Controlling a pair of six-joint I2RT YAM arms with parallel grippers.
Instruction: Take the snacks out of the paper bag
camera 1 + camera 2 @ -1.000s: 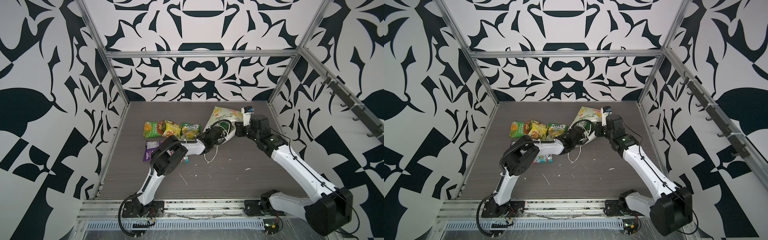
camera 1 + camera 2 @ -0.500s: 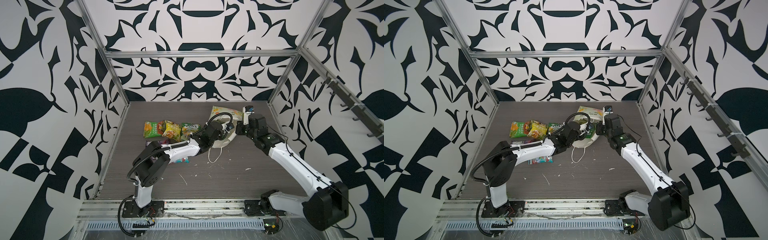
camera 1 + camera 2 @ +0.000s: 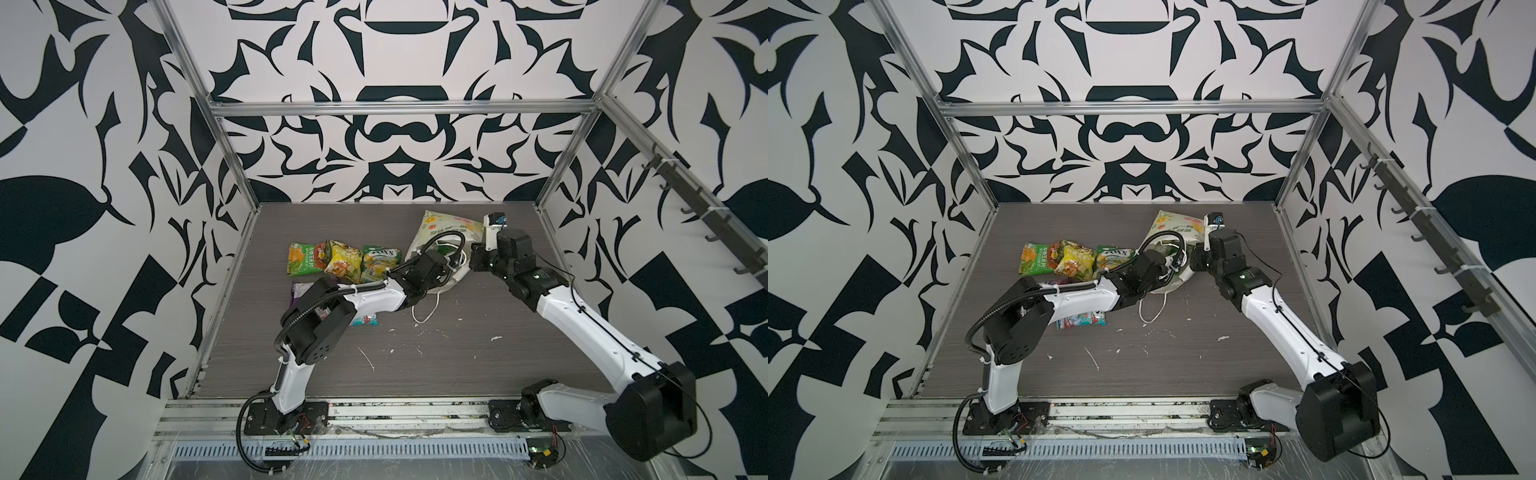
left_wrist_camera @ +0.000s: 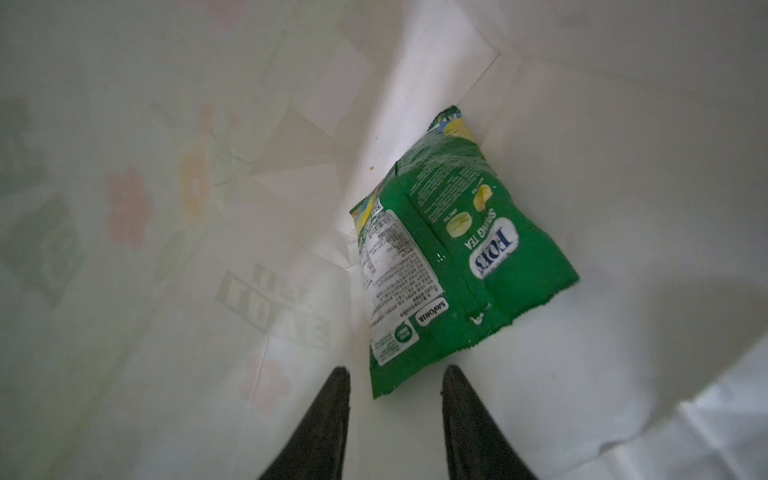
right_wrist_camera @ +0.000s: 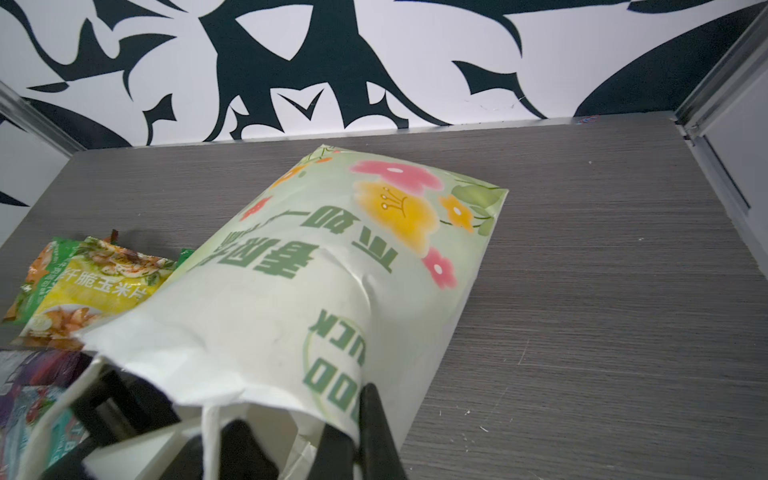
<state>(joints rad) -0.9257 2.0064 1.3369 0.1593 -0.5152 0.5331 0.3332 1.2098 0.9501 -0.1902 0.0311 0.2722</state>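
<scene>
lengthwise front-to-back, paper bag (image 3: 449,226) on its side, mouth frontward

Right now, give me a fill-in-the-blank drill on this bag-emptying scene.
The paper bag lies on its ____ on the table.
Inside it the left wrist view shows one green packet branded ____.
The left pincer faces that packet with jaws ____.
The right pincer is shut on the rim of the ____.
Missing: side; FOX'S; open; paper bag.
</scene>
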